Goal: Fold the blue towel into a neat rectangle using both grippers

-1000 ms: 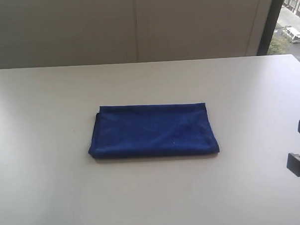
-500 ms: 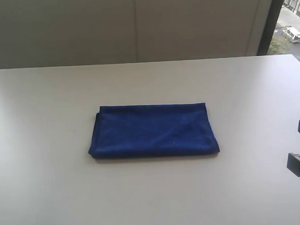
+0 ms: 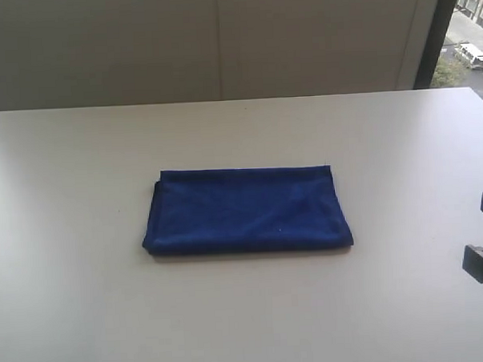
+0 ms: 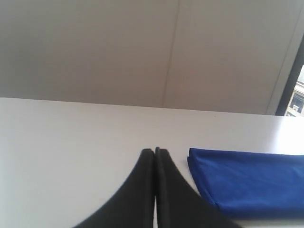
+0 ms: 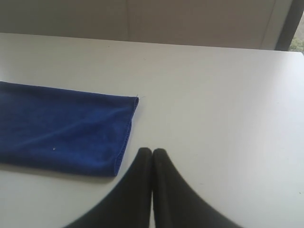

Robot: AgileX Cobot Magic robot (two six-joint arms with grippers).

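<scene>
Blue towel (image 3: pixel 247 210) lies folded into a flat, tidy rectangle at the middle of a pale counter (image 3: pixel 80 156), touched by nothing. The 2 grippers are empty, their fingers pressed together: the left gripper (image 4: pixel 155 151) faces 1 short edge of the towel from a gap away, and the right gripper (image 5: pixel 152 151) faces the opposite edge. A dark sliver of the left arm has slipped out of the exterior view, while the towel has not moved. The fold looks finished, with the left arm withdrawing.
</scene>
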